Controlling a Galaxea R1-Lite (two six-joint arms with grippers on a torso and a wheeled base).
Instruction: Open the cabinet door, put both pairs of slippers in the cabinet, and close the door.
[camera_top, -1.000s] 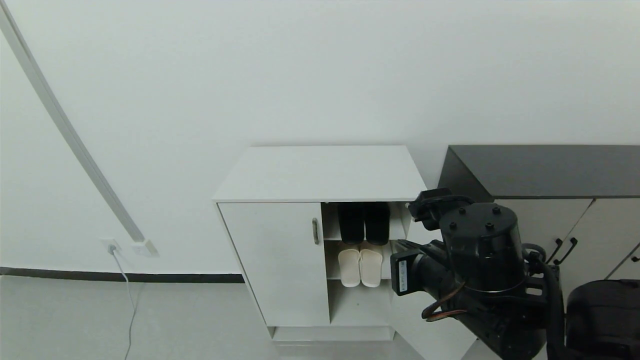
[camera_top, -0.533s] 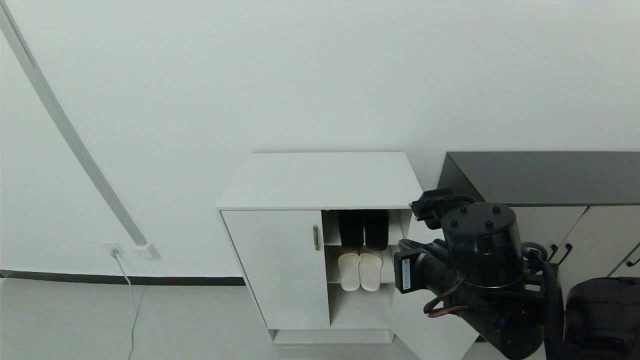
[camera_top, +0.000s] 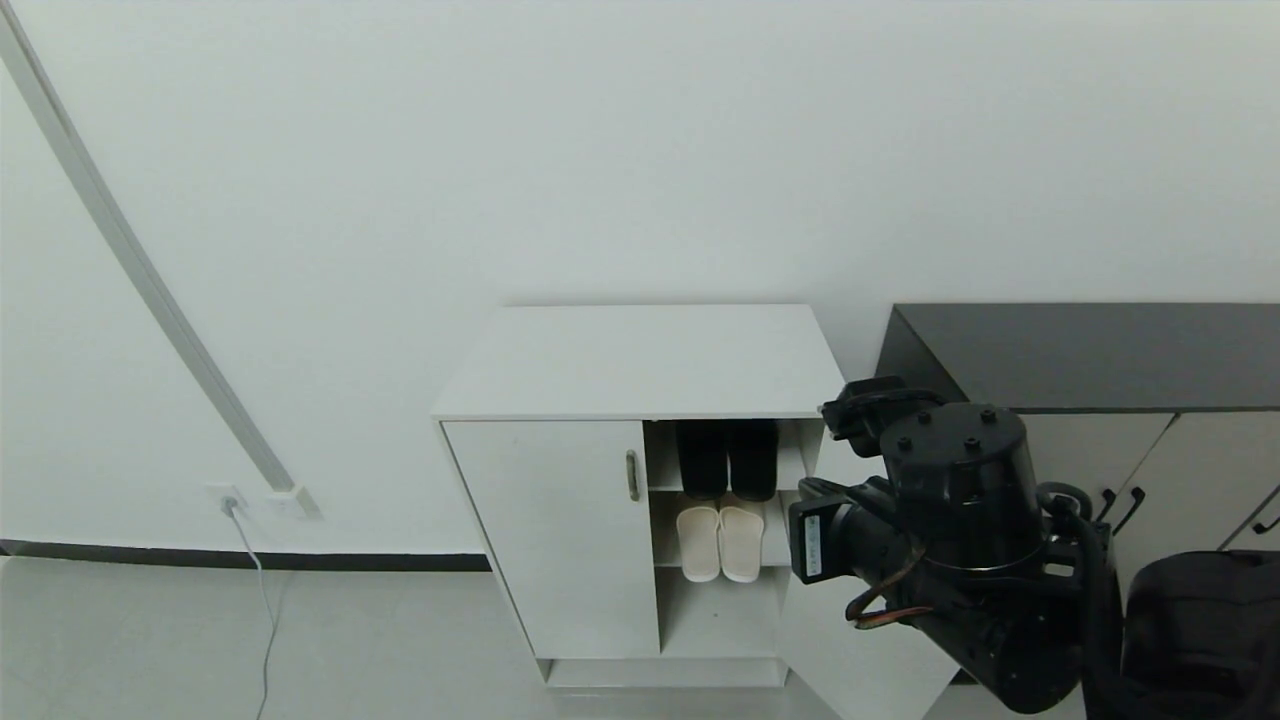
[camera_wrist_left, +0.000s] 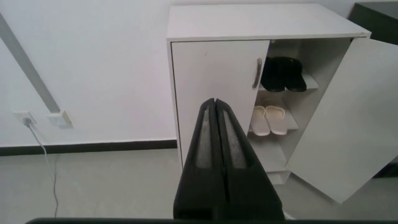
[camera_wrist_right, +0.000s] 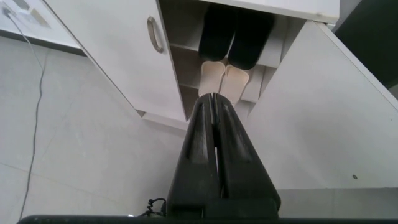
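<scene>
At the far left a wall socket with a grey cable plugged into it sits low on the wall, just beside the foot of a slanting cable duct. My left gripper hangs in front of the white cabinet, well apart from it, its fingers pressed flat together with nothing between them. The cabinet's left door is closed, with its metal handle upright at the inner edge. In the open right half the black slippers lie side by side on the top shelf, and the cream slippers lie side by side on the shelf below. The right door stands swung wide open. My right gripper points toward the slippers from in front of the open half, near that door, its fingers closed tight on nothing. Right of the cabinet a dark-topped sideboard stands against the wall.
</scene>
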